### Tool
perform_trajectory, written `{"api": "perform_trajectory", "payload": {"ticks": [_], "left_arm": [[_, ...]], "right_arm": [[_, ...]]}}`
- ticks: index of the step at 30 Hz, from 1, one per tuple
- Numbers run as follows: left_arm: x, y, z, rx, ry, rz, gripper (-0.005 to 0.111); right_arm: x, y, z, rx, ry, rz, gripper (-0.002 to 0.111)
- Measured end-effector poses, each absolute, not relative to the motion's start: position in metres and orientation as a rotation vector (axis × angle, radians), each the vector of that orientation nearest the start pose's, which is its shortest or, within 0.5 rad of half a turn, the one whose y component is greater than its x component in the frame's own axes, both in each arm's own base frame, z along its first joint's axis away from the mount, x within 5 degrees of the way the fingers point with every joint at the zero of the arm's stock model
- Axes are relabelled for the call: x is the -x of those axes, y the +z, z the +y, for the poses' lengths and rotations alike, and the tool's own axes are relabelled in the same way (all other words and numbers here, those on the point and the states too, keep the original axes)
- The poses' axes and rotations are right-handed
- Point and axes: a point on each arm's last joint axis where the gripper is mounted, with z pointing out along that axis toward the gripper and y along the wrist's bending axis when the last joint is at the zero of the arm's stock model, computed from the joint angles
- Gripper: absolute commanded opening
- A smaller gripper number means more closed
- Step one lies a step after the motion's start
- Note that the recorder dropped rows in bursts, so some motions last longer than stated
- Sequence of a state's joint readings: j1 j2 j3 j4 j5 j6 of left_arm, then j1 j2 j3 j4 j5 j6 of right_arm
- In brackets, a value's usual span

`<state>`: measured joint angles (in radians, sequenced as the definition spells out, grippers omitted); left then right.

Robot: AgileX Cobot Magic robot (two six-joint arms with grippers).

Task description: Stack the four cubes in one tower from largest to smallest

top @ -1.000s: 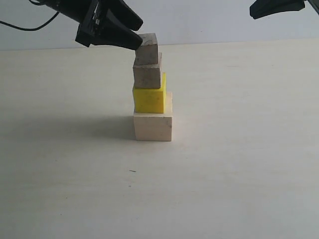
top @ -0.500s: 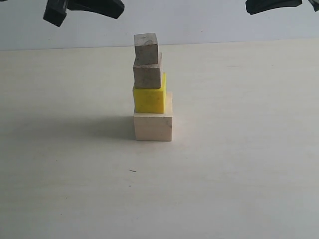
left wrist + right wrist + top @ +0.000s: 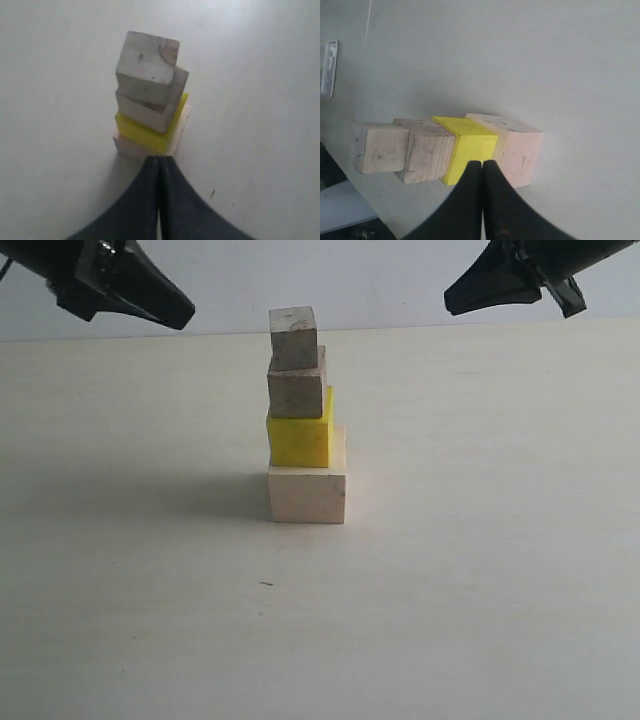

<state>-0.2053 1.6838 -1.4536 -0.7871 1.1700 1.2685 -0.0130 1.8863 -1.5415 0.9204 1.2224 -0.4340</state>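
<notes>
- A second ago your left end effector [image 3: 186, 316] stood open around the smallest cube [image 3: 293, 337] at the top of the tower [image 3: 303, 420]. It has since let go and pulled back up and out to the left side of the exterior view.
- Its jaws are now pressed together with nothing between them, as the left wrist view shows [image 3: 159, 160].
- Your right end effector [image 3: 452, 302] is also fully closed and empty [image 3: 482, 163]. It hangs well clear on the right and has come a little further into the picture than before.
- None of the cubes shifted when the top one was released. From the bottom up they are the large cube [image 3: 307, 496], the yellow cube [image 3: 299, 441], the small cube [image 3: 297, 388] and the smallest cube.
- I judge the task done, since all four are stacked from largest to smallest and nothing is touching them.
- The tower sits on the worktop [image 3: 480, 560] near the middle of the exterior view, between the two arms.
- Its long axis runs straight up from the worktop with no visible lean.
- The cubes are not centred on each other. In the exterior view their left faces are nearly flush, so each step shows on the right.
- The smallest cube looks turned slightly relative to the one beneath it.
- Keep both arms away from the tower.
</notes>
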Motion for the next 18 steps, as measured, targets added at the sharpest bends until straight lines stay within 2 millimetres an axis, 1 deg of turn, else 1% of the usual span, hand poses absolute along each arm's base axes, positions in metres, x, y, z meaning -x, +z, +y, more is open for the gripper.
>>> {"api": "perform_trajectory", "payload": {"ticks": [5,7,10,12,15,18], "left_arm": [[-0.318,0.326,-0.108,-1.218,-0.776,2.014,0.000],[-0.314,0.323,-0.105,-1.147,-0.834,2.023,0.000],[-0.309,0.310,-0.106,-1.086,-0.916,2.058,0.000],[-0.304,0.298,-0.107,-1.046,-0.964,2.100,0.000],[-0.298,0.283,-0.106,-1.004,-1.016,2.155,0.000],[-0.290,0.266,-0.105,-0.975,-1.046,2.211,0.000]], "right_arm": [[-0.388,0.279,0.075,0.217,1.184,2.619,0.000],[-0.388,0.279,0.077,0.232,1.185,2.619,0.000],[-0.387,0.278,0.076,0.240,1.168,2.628,0.000],[-0.388,0.273,0.074,0.227,1.135,2.660,0.000],[-0.395,0.260,0.072,0.183,1.089,2.698,0.000],[-0.403,0.238,0.071,0.134,1.089,2.743,0.000]]}}
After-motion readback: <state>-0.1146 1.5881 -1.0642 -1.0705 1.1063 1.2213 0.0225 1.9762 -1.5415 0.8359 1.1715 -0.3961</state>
